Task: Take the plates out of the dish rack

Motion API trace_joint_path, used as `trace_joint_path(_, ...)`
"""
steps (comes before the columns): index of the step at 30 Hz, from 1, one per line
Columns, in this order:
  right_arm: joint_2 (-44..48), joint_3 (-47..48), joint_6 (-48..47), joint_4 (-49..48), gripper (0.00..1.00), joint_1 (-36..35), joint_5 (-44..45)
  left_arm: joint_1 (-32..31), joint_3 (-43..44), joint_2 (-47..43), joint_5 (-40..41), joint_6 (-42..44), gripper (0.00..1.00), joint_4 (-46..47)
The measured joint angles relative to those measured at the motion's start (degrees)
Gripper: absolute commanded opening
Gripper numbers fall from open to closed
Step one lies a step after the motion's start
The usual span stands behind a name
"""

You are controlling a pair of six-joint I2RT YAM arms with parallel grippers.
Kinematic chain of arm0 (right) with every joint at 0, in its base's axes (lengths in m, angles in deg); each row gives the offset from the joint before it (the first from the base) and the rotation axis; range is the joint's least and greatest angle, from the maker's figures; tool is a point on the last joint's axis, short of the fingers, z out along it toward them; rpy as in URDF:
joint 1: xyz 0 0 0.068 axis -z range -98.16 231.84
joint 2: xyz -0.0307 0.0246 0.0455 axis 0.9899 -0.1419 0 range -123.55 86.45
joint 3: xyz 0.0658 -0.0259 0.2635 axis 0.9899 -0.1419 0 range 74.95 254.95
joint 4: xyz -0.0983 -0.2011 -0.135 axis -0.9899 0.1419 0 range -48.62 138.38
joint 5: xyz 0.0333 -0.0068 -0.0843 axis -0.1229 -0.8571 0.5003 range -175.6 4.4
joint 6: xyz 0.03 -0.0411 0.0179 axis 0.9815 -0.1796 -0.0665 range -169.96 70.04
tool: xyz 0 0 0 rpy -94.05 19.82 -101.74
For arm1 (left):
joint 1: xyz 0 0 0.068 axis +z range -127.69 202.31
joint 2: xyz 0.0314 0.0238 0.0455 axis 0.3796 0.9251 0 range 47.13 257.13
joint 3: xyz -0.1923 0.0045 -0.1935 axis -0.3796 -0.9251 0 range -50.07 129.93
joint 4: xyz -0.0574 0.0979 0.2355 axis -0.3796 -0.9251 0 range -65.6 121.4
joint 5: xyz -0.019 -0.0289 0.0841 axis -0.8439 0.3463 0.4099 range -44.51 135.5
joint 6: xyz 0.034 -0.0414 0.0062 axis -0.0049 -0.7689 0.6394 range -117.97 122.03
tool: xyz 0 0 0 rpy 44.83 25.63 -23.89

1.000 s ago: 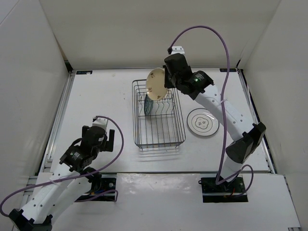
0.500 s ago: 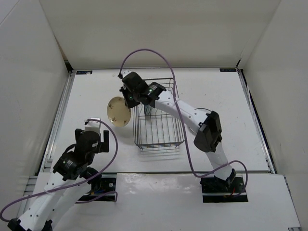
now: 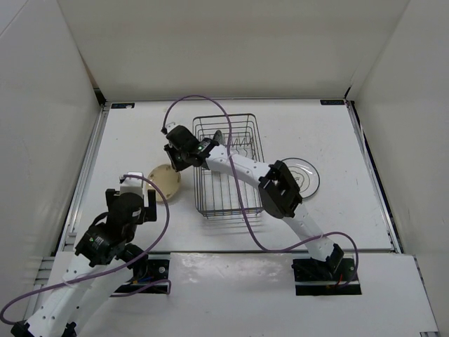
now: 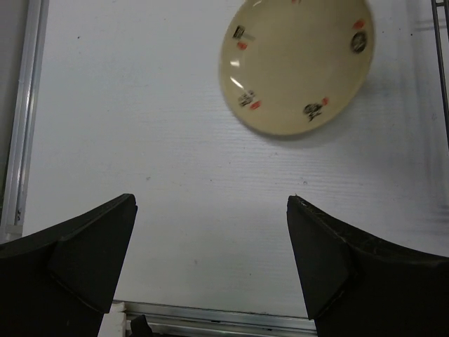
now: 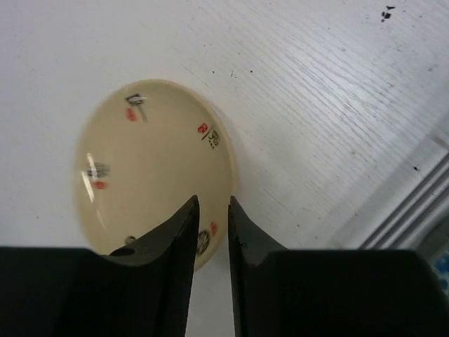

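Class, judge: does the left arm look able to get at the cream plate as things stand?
Probably yes: the cream plate is just ahead of the open left fingers, with only bare table between. The right fingers seem to have let go of its rim.

no readable text; red and black marks on cream plate (image 5: 151, 175) illegible.

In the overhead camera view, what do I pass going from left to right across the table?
Left gripper → cream plate → dish rack → white plate, partly under the right arm.
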Motion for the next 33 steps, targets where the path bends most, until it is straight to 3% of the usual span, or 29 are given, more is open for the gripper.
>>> trace_joint_path(4, -2.67, 0.00, 1.18, -3.32, 0.31, -0.17, 0.04, 0.00, 0.00, 0.35, 0.31, 0.04, 0.99, 0.02)
trace_joint_path(10, -3.17, -0.22, 3.76, -6.12, 0.43, -0.31, 0.87, 0.00, 0.00, 1.33, 0.39, 0.09, 0.99, 0.04)
trace_joint_path(17, -2.73, -0.59, 3.65, -5.20, 0.47, -0.07, 1.64, 0.00, 0.00, 3.34, 0.37, 0.13, 0.99, 0.48)
trace_joint_path(20, 0.09, -0.63, 2.12, -2.49, 0.55, 0.02, 3.06, 0.00, 0.00, 4.35, 0.37, 0.15, 0.99, 0.50)
trace_joint_path(25, 14.80, -4.42, -2.84, 3.23, 0.66, 0.76, 10.56, 0.00, 0.00, 5.66, 0.39, 0.11, 0.99, 0.48)
trace_joint_path(33, 50.62, -23.91, -5.73, 9.51, 0.69, 2.93, 21.33, 0.00, 0.50, 10.19, -1.99, 0.02, 0.99, 2.51)
